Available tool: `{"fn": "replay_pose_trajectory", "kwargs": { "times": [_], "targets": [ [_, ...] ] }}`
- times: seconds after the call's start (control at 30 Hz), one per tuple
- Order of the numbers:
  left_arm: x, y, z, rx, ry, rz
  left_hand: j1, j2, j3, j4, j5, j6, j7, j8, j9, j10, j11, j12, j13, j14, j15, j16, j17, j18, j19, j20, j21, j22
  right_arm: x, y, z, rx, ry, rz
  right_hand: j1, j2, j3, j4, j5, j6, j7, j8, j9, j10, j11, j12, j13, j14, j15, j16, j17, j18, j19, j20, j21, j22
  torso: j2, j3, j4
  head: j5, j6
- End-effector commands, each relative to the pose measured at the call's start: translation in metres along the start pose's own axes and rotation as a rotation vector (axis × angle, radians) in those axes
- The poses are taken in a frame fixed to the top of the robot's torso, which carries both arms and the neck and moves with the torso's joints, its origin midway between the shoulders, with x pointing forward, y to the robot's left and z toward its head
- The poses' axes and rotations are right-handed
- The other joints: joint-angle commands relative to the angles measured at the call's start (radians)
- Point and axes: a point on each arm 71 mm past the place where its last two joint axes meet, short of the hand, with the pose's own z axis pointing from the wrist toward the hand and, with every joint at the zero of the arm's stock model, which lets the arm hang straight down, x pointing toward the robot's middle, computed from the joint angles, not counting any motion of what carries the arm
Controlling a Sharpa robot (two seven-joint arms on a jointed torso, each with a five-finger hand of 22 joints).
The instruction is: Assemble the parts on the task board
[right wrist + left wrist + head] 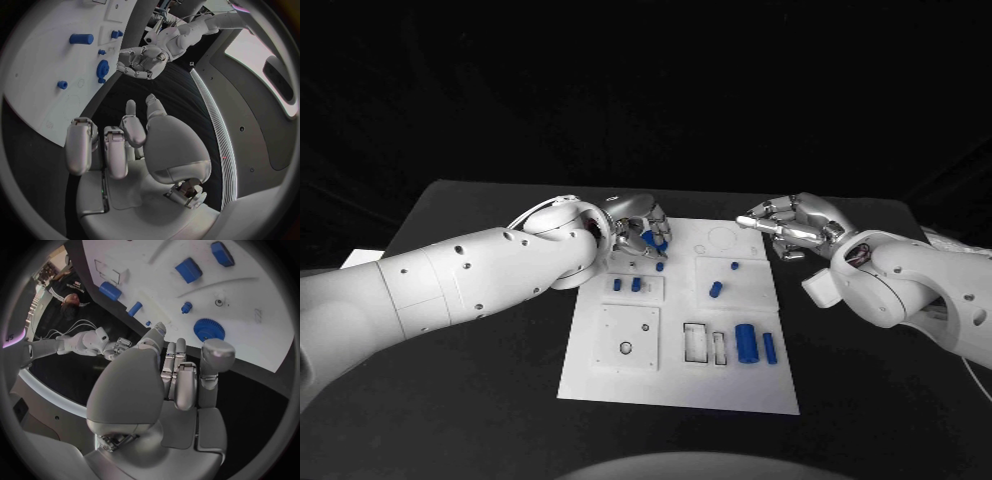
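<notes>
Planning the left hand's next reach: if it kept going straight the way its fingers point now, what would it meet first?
Most likely the blue gear on the task board, lying just beyond the left hand; its fingertips point at it. Depth is unclear, so contact height is uncertain.

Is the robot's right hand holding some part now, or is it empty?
Empty. The right hand hovers beside the task board at its far right corner; the right wrist view shows its fingers curled loosely, nothing between them.

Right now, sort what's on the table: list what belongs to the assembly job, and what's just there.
Belongs to the job:
task board
blue gear
large blue cylinder
small blue parts
left hand
right hand

Just there:
black table
</notes>
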Motion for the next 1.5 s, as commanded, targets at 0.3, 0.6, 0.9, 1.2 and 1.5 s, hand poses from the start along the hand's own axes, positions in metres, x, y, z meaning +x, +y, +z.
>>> {"fn": "replay_pose_trajectory", "kwargs": {
  "times": [0.3, 0.6, 0.9, 1.2, 1.5],
  "targets": [
    [0.012, -0.001, 0.01, -0.039, 0.106, 0.22, 0.003, 0.003, 0.009, 0.001, -0.005, 0.04, -0.006, -0.017, -0.009, 0.039, -0.006, -0.025, -0.031, 0.058, -0.016, -0.001, 0.011, -0.005, 0.036, -0.016, -0.016, -0.013, 0.002, 0.001, 0.0, -0.012, 0.018, 0.005, -0.001, 0.011, -0.004, -0.002, 0.005, 0.006, -0.002, -0.006, 0.001, 0.098, -0.021, 0.33, 0.338, 0.104, 0.004, 0.004, 0.263, 0.006, -0.006, 0.0, -0.004, 0.001, 0.0, -0.0004, 0.0011, -0.008, -0.003],
    [0.016, -0.002, 0.014, -0.045, 0.14, 0.236, 0.009, 0.005, 0.03, 0.001, -0.004, 0.063, -0.006, -0.031, -0.016, 0.065, -0.007, -0.054, -0.055, 0.059, -0.013, -0.001, 0.006, -0.003, 0.039, -0.017, -0.033, -0.026, 0.003, 0.002, 0.001, -0.014, 0.021, 0.006, -0.001, 0.011, -0.004, -0.002, 0.005, 0.006, -0.002, -0.006, 0.001, 0.098, -0.021, 0.33, 0.338, 0.104, 0.004, 0.004, 0.263, 0.006, -0.006, 0.0, -0.004, 0.001, 0.0, -0.0005, 0.0014, -0.009, -0.004],
    [0.021, -0.004, 0.018, -0.046, 0.146, 0.242, 0.023, 0.011, 0.064, -0.004, -0.003, 0.079, -0.003, -0.047, -0.023, 0.09, -0.007, -0.081, -0.075, 0.059, -0.009, 0.001, 0.002, -0.003, 0.041, -0.015, -0.041, -0.031, 0.004, 0.002, 0.001, -0.015, 0.023, 0.007, -0.001, 0.011, -0.004, -0.002, 0.005, 0.006, -0.002, -0.006, 0.001, 0.098, -0.021, 0.33, 0.338, 0.104, 0.004, 0.004, 0.263, 0.006, -0.006, 0.0, -0.004, 0.001, 0.0, -0.0004, 0.0007, -0.011, -0.006],
    [0.026, -0.008, 0.022, -0.045, 0.157, 0.247, 0.033, 0.008, 0.116, -0.014, -0.003, 0.099, -0.002, -0.061, -0.028, 0.118, -0.008, -0.108, -0.094, 0.059, -0.009, 0.006, 0.003, -0.003, 0.044, -0.015, -0.045, -0.032, 0.005, 0.002, 0.001, -0.016, 0.025, 0.008, 0.001, 0.013, -0.004, -0.003, 0.005, 0.007, -0.002, -0.008, 0.001, 0.099, -0.021, 0.33, 0.338, 0.104, 0.004, 0.004, 0.263, 0.006, -0.005, 0.0, -0.004, 0.001, 0.0, 0.0002, 0.0005, -0.013, -0.009],
    [0.03, -0.008, 0.023, -0.056, 0.178, 0.253, 0.03, 0.003, 0.143, -0.019, -0.003, 0.109, -0.003, -0.069, -0.031, 0.133, -0.009, -0.121, -0.103, 0.059, -0.01, 0.007, 0.002, -0.003, 0.045, -0.015, -0.047, -0.033, 0.005, 0.003, 0.0, -0.017, 0.026, 0.008, 0.001, 0.013, -0.004, -0.003, 0.005, 0.007, -0.002, -0.008, 0.001, 0.099, -0.021, 0.33, 0.338, 0.104, 0.004, 0.004, 0.263, 0.006, -0.005, 0.0, -0.004, 0.001, -0.001, 0.0003, 0.0015, -0.015, -0.012]
  ]
}}
